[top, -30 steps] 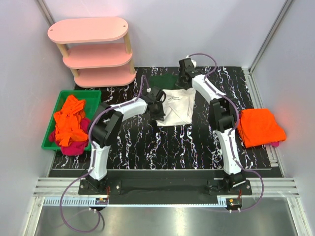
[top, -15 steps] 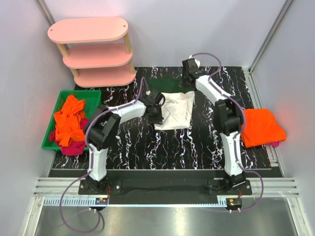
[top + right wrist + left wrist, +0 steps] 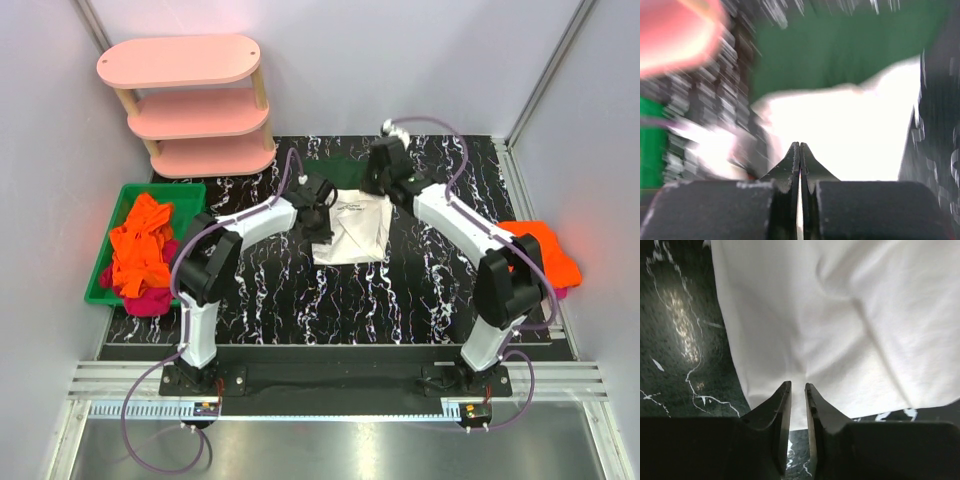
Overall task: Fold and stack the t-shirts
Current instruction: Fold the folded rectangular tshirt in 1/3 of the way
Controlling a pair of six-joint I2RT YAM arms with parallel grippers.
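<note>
A white t-shirt lies folded on the black marbled table, a dark green t-shirt sticking out at the far side. My left gripper sits at the shirt's left edge. In the left wrist view its jaws stand slightly open with nothing between them, the white cloth just ahead. My right gripper hovers over the shirt's far edge. In the blurred right wrist view it is shut and empty above white cloth and the green t-shirt.
A folded orange t-shirt on magenta cloth lies at the right edge, partly behind the right arm's elbow. A green bin at left holds crumpled orange and magenta shirts. A pink three-tier shelf stands at the back left.
The left jaws have parted and let go of the white shirt's left edge. The right arm has swung, its elbow now over the orange shirt and its gripper higher above the white shirt.
</note>
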